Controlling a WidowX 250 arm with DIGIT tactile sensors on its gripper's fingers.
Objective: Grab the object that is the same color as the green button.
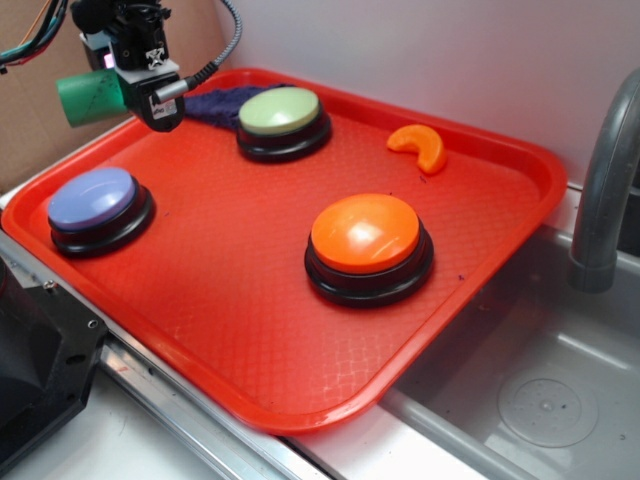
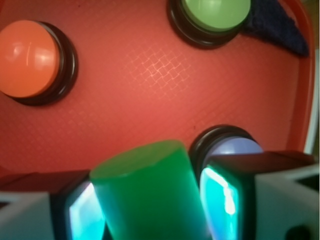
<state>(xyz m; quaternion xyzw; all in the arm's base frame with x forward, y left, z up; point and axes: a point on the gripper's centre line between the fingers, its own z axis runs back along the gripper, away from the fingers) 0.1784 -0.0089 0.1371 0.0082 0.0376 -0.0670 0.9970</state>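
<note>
My gripper [image 1: 118,92] hangs high over the tray's far left corner, shut on the green cylinder block [image 1: 88,97], which sticks out to its left with dark scribbles on its side. In the wrist view the block [image 2: 150,192] fills the gap between the two fingers [image 2: 227,197], tilted a little. The pale green dome button [image 1: 281,112] on a black base stands at the tray's back, right of the gripper; it shows at the top of the wrist view [image 2: 216,12].
The red tray [image 1: 250,300] also holds a blue-purple button [image 1: 95,200] at left, an orange button [image 1: 365,234] at centre, an orange wedge [image 1: 421,146] at back right and a dark blue cloth [image 1: 215,103]. A grey sink [image 1: 520,400] and faucet [image 1: 600,190] lie right.
</note>
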